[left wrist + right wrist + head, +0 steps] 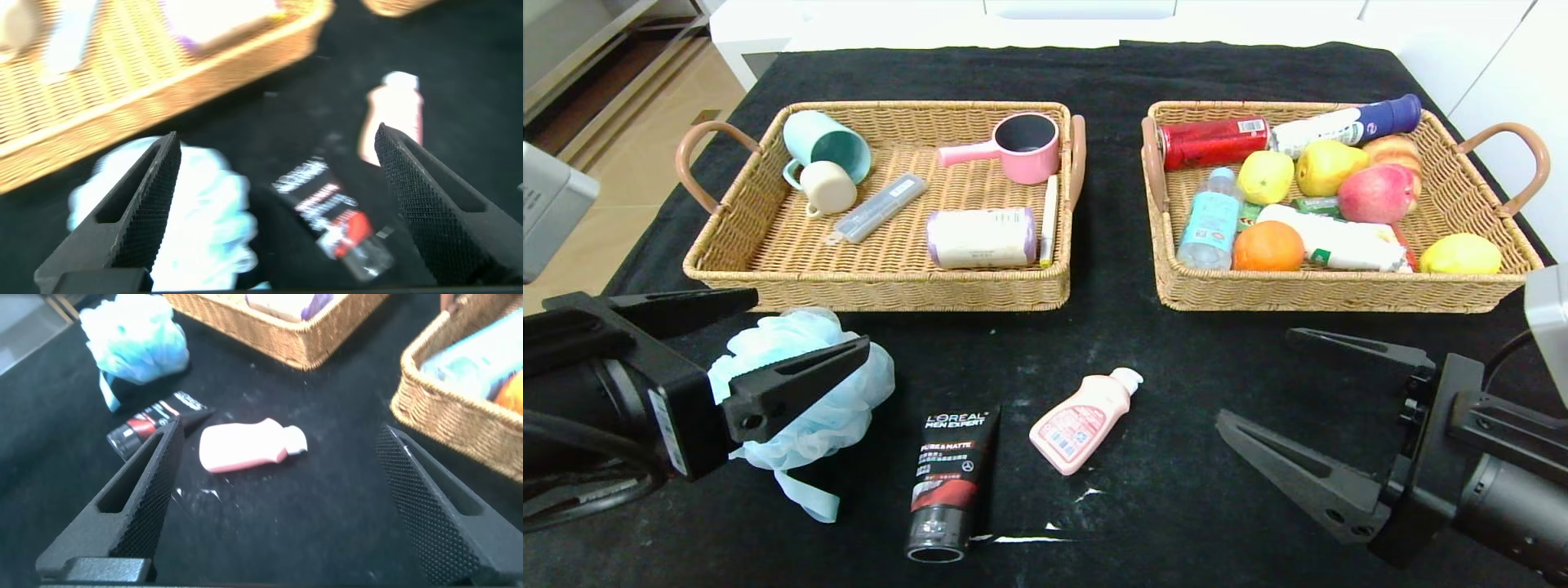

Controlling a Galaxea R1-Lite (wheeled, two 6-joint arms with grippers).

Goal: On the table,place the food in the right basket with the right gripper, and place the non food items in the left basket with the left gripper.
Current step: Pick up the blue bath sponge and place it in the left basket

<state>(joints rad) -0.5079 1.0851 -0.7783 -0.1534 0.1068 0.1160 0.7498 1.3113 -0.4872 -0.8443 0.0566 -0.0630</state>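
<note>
Head view: both baskets' contents | wrist views: parts of the baskets and some of their contents

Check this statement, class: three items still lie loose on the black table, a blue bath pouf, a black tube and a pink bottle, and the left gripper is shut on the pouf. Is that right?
Not quite. The left gripper is open, its jaws spread above the blue bath pouf, as the left wrist view shows. The black tube and pink bottle do lie loose on the table.

Blue bath pouf [805, 392] partly behind left gripper [805, 335]
</note>
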